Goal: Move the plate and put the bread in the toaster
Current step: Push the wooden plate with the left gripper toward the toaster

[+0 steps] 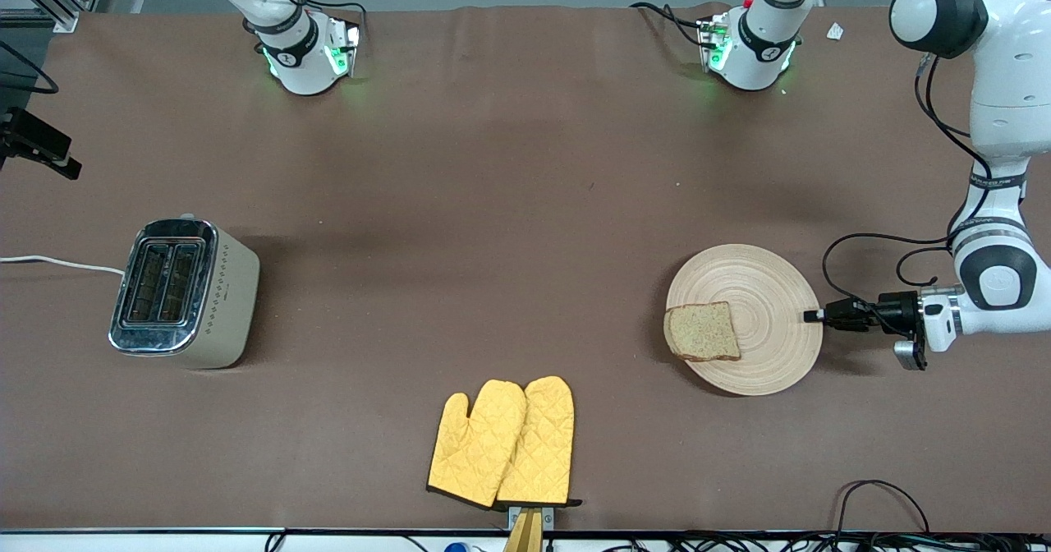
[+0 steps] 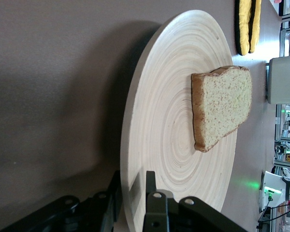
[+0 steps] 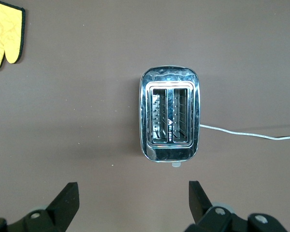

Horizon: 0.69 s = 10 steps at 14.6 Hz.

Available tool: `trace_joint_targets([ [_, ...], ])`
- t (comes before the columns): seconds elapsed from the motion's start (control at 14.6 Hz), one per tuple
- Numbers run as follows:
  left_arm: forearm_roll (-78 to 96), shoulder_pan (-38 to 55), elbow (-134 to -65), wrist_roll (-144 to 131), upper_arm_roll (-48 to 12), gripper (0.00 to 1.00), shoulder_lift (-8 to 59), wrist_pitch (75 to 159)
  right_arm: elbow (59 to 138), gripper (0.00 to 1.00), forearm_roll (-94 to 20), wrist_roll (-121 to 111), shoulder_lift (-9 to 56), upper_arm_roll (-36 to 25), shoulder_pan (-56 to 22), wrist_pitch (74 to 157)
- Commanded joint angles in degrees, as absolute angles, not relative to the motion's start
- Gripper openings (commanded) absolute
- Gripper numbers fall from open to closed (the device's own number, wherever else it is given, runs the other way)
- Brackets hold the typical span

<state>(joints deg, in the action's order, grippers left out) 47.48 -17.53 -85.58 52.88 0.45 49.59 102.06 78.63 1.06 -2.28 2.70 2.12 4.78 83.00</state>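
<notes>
Oven mitts point(image 1: 502, 443), a yellow pair, are lying nearest the camera, clear of the work. Toward the left arm's end of the bench point(image 1: 493, 207), the plate point(image 1: 768, 285) is carrying the bread point(image 1: 702, 332) on its half toward the toaster. The left gripper point(image 1: 814, 315) is sitting at the plate's rim, its fingers point(image 2: 154, 203) straddling the edge and apparently pinching it. The right gripper point(image 3: 134, 195) is hanging high over the toaster point(image 1: 187, 292), fingers spread wide and empty. Risk: an edge grip is giving little support, so tilting or jerking the plate could be sliding the bread off. Risk: an off-centre drop could be snagging the slice on a slot.
</notes>
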Motion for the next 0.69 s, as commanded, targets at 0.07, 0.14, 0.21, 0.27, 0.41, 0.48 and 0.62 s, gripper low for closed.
trace_joint_targets([
  [0.07,48.6,-18.0,-84.3,54.1,-1.2,0.12,50.2,100.5,78.8,1.0,0.5,-1.8,2.8,2.8,4.5,82.4],
  [0.14,48.6,-18.3,-84.3,54.1,-2.0,0.09,50.2,100.2,79.0,1.0,1.2,-1.5,2.6,2.7,3.3,81.1],
  [0.21,48.6,-18.2,-84.2,54.1,-2.2,0.05,50.1,100.2,79.4,1.0,1.1,-1.5,2.6,2.6,3.3,80.5],
  [0.27,48.6,-18.1,-84.2,54.1,-2.8,0.0,50.0,100.1,79.4,1.0,0.9,-1.6,2.8,2.6,3.4,80.8],
  [0.41,48.5,-18.3,-84.2,54.0,-4.2,0.0,49.8,100.1,79.6,1.0,0.9,-2.1,2.9,2.5,3.4,81.1],
  [0.48,48.5,-18.3,-84.1,54.0,-4.7,0.0,49.7,100.1,79.6,1.0,0.8,-2.0,2.9,2.5,3.4,80.9],
  [0.62,48.5,-18.4,-84.1,53.2,-7.3,0.0,49.2,100.1,79.6,1.0,0.5,-2.1,2.8,2.5,3.5,80.9],
])
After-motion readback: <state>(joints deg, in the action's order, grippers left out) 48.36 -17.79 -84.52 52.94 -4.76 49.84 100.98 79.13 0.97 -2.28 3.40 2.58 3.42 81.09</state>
